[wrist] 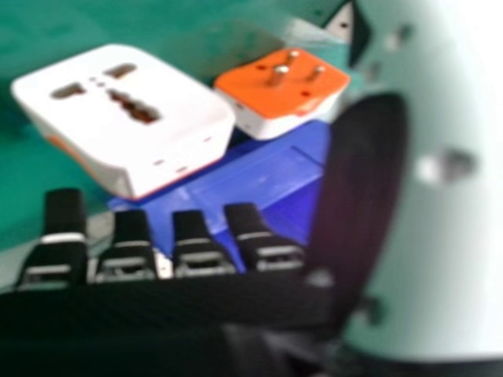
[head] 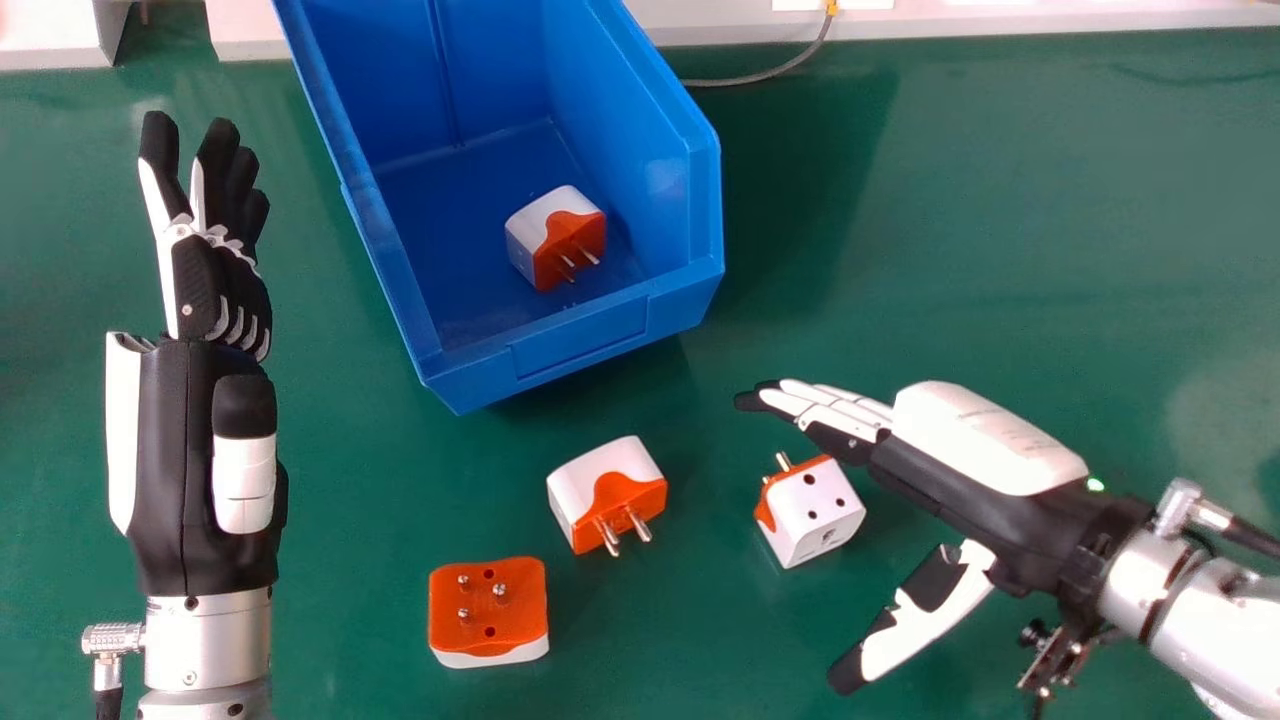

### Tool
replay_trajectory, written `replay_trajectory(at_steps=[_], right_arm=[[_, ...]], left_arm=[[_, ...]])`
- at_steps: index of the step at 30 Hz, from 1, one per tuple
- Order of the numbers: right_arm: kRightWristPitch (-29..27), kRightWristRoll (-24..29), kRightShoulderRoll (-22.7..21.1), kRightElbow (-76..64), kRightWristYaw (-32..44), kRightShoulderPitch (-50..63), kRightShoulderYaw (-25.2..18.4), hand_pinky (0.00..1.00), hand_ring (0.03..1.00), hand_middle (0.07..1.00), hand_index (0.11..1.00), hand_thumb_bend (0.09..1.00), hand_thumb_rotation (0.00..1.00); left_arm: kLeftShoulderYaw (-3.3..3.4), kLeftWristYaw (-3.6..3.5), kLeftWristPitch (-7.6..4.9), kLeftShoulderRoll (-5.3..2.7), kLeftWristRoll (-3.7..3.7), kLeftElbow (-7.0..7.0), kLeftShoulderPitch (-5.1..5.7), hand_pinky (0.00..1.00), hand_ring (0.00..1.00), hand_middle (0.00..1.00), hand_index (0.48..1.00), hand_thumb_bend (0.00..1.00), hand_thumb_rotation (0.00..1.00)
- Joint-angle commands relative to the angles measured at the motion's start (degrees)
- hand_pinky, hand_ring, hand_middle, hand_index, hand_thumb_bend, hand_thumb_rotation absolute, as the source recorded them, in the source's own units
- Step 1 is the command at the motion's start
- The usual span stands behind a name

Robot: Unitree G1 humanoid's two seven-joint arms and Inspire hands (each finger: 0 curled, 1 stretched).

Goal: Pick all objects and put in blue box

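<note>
Right hand, fingers straight, thumb spread wide, near 1 adapter

A travel adapter lies inside the storage bin. Before the bin, on the desk, the middle adapter sits behind and right of the left adapter; the right adapter lies farther right.

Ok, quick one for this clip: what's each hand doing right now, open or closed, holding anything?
Left hand: open, holding nothing.
Right hand: open, holding nothing, near a white-and-orange plug adapter.
</note>
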Motion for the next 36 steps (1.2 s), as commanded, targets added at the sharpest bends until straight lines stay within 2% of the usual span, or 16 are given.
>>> replay_trajectory(at_steps=[1,6,12,16,21,32,36], right_arm=[[-0.43,0.34,-1.05,-0.26,-0.04,-1.75,0.2,0.82,0.954,0.966,0.94,1.0,0.26],[-0.38,-0.14,-1.18,2.68,0.01,-4.27,0.72,0.85,0.959,0.968,0.944,1.0,0.27],[1.21,-0.75,-1.37,4.35,0.28,-7.25,0.95,0.89,0.962,0.969,0.946,1.0,0.27],[2.09,-2.09,0.12,6.12,-1.59,-7.98,2.0,0.91,0.967,0.968,0.949,1.0,0.28],[1.6,-5.41,2.71,12.98,-6.59,-10.43,4.8,0.91,0.965,0.968,0.951,1.0,0.28],[1.43,-12.46,5.69,24.61,-14.45,-16.61,12.21,0.88,0.96,0.968,0.955,1.0,0.29],[3.09,-15.82,5.87,25.22,-15.76,-18.04,15.38,0.87,0.958,0.97,0.964,1.0,0.3]], left_arm=[[-0.02,-0.07,-0.55,0.54,0.03,-0.44,-0.25,1.0,1.0,1.0,1.0,0.96,1.0],[0.03,-0.13,-0.52,0.65,0.0,-0.23,-0.52,1.0,1.0,1.0,1.0,0.96,1.0],[0.1,-0.48,-0.52,0.93,-0.54,-0.02,-0.61,1.0,1.0,1.0,1.0,0.96,1.0],[0.08,-0.42,-0.53,0.86,-0.38,0.07,-0.73,1.0,1.0,1.0,1.0,0.96,1.0],[0.04,-0.4,-0.77,0.76,-0.12,0.52,-0.99,1.0,1.0,1.0,1.0,0.96,1.0],[0.04,-0.88,-1.06,0.97,-0.45,0.82,-1.15,1.0,1.0,1.0,1.0,0.95,1.0],[0.02,-0.95,-0.92,1.01,-0.64,0.37,-1.05,1.0,1.0,1.0,1.0,0.95,1.0]])
